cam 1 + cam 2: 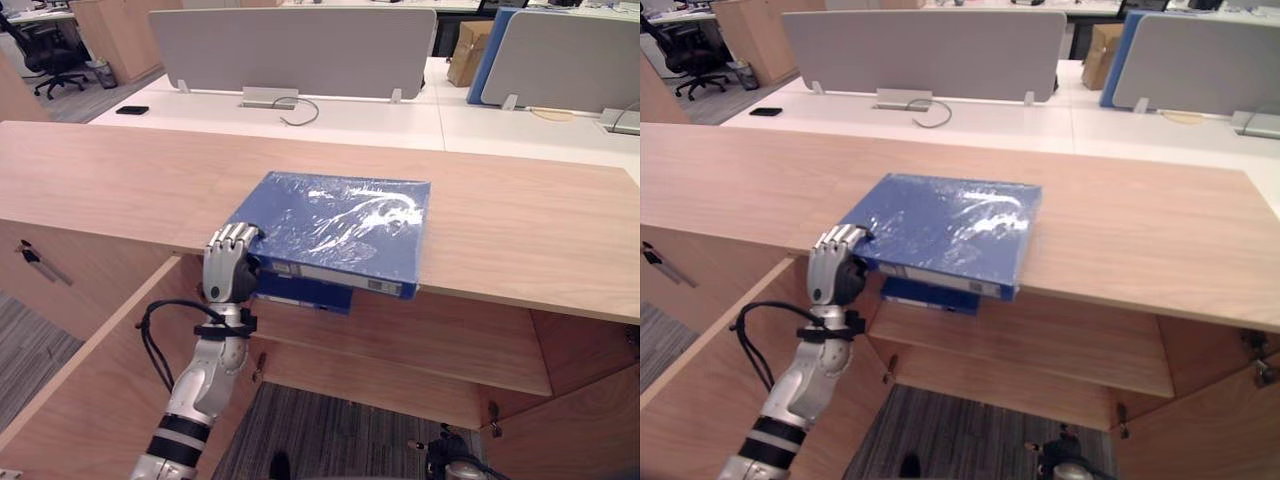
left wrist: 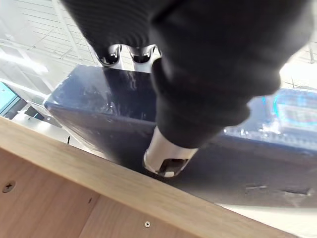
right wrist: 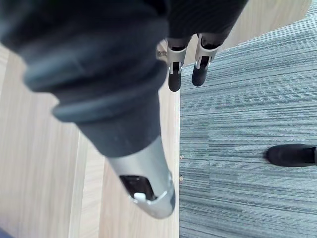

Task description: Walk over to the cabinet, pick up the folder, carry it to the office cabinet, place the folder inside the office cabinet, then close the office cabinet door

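at the far left the cabinet door [image 1: 90, 400] stands open. just beside it the left robot hand [image 1: 230, 262] reaches up to the front edge of the cabinet top [image 1: 110, 190]. its fingers are curled over the near left corner of the folder [image 1: 340, 225], and in the left wrist view its thumb [image 2: 166, 158] presses on the spine from below, so it has that corner pinched. the folder is blue, lies flat on the cabinet top and is wrapped in shiny film, with its spine hanging a little past the front edge. a second blue binder [image 1: 300, 292] shows just under it, above the shelf [image 1: 420, 340]. the folder looks thick and stiff, probably fairly heavy, and the film is likely slippery. a pinch at one corner may let it droop or twist, so a hold further along the overhanging spine seems safer. the right robot hand [image 3: 99, 84] hangs over the carpet with fingers straight and relaxed, holding nothing.
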`<state>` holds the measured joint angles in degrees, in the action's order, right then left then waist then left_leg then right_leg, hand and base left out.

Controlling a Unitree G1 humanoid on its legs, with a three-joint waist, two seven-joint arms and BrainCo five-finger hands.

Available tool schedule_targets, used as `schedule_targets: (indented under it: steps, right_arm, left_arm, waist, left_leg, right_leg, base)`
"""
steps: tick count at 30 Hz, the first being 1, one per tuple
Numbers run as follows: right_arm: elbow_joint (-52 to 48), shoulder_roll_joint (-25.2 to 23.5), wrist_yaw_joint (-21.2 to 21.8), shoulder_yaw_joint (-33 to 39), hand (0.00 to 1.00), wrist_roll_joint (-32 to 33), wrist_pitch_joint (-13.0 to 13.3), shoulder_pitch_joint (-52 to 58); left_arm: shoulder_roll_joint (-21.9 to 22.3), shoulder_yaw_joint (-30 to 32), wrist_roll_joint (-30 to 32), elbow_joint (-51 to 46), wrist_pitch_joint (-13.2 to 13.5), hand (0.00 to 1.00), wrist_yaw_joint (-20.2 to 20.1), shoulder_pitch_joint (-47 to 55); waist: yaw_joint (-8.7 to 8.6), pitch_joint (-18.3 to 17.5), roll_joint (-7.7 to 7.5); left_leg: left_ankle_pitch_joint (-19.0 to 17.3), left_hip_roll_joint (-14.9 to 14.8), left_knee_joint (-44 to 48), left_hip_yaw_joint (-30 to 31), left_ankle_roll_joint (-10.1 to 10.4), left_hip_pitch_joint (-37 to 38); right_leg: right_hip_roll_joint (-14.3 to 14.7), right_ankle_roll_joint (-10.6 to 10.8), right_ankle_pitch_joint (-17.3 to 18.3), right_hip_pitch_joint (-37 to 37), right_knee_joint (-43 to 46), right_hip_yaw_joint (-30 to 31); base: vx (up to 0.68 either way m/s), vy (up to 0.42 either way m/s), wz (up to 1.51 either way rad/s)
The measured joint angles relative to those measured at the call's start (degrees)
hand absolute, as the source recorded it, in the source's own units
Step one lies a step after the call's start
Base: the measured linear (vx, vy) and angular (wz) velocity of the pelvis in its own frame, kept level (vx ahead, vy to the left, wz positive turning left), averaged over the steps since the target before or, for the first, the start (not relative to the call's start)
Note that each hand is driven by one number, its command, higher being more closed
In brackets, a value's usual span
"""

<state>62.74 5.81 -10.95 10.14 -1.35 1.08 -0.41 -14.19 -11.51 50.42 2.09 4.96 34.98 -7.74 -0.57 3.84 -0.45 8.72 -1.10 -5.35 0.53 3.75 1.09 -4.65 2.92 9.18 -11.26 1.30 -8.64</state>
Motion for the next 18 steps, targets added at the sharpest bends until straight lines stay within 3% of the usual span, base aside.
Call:
schedule_targets:
  steps: [5, 7, 9, 10, 11, 13, 14, 18]
  right_arm:
    - [0.04, 0.04, -0.6, -0.07, 0.0, 0.19, -0.04, 0.48]
    - [0.06, 0.15, -0.62, -0.08, 0.0, 0.54, -0.04, 1.5]
    - [0.07, 0.89, -0.43, 0.04, 0.0, 2.49, -0.46, 1.9]
    - [0.07, 1.07, -0.37, 0.1, 0.0, 2.72, -0.71, 1.9]
    - [0.05, 1.34, 0.08, 0.07, 0.0, 3.99, -1.09, 2.29]
    - [0.05, 1.5, 1.46, 0.03, 0.0, 6.92, -1.11, 2.85]
    - [0.03, 1.35, 2.22, -0.03, 0.0, 8.0, -1.12, 3.17]
    - [-4.08, 0.83, 3.12, -0.17, 0.0, 12.18, -0.65, 5.87]
  left_arm:
    - [1.85, -5.56, -4.32, -7.13, 0.54, 1.0, -0.65, 4.46]
    - [1.61, -10.69, -9.81, -13.4, 2.22, 1.0, -3.76, 7.74]
    - [1.17, -14.83, -28.45, -20.39, 8.41, 1.0, -15.16, 11.09]
    - [0.84, -15.8, -34.95, -20.57, 9.67, 1.0, -18.27, 11.18]
    - [-0.23, -17.19, -49.19, -20.56, 10.6, 1.0, -24.48, 11.23]
    - [-1.4, -17.39, -68.21, -20.57, 10.67, 1.0, -31.19, 11.44]
    - [-1.39, -16.51, -76.8, -20.57, 10.58, 1.0, -33.32, 11.7]
    - [-0.49, -13.22, -93.7, -20.57, 10.01, 1.0, -36.27, 14.48]
  waist:
    - [0.01, -0.01, 0.03]
    - [0.08, -0.22, 0.1]
    - [0.12, -0.68, 0.98]
    - [0.06, -0.81, 1.27]
    - [-0.54, -1.16, 1.77]
    - [-1.33, -1.57, 2.44]
    - [-1.36, -1.61, 2.51]
    - [-1.68, -1.66, 2.55]
  left_leg:
    - [-0.36, -0.12, 0.0, -0.83, 0.03, -0.02]
    - [-0.48, -0.38, 0.02, -1.43, 0.03, -0.34]
    - [-0.57, -0.46, 0.08, -3.17, -0.05, -1.17]
    - [-0.62, -0.46, 0.07, -3.31, -0.11, -1.05]
    - [-0.71, -0.48, 0.05, -3.69, -0.14, -0.75]
    - [-0.94, -0.89, 0.03, -4.62, -0.09, -0.65]
    - [-1.08, -1.3, 0.03, -5.55, -0.08, -0.68]
    - [-1.52, -2.18, 0.02, -8.53, 0.06, -0.89]
  right_leg:
    - [-0.04, 0.0, 0.0, 0.49, 0.0, 1.06]
    - [-0.24, 0.01, -0.02, 1.18, 0.23, 1.71]
    - [-0.09, 0.22, -0.21, 3.28, 0.92, 3.64]
    - [-0.1, 0.24, -0.3, 3.37, 0.91, 4.18]
    - [-0.19, 0.33, -0.4, 3.41, 0.92, 4.82]
    - [0.0, 0.33, -0.82, 4.09, 0.95, 6.29]
    - [0.3, 0.27, -1.18, 4.66, 0.94, 7.44]
    - [0.81, 0.24, -2.02, 6.84, 0.93, 10.87]
  base:
    - [0.0, 0.004, -0.1]
    - [0.01, 0.01, -0.17]
    - [0.01, 0.025, -0.39]
    - [0.02, 0.013, -0.39]
    - [0.0, 0.004, -0.3]
    - [-0.03, 0.006, -0.41]
    - [-0.04, 0.008, -0.45]
    - [-0.06, 0.014, -0.46]
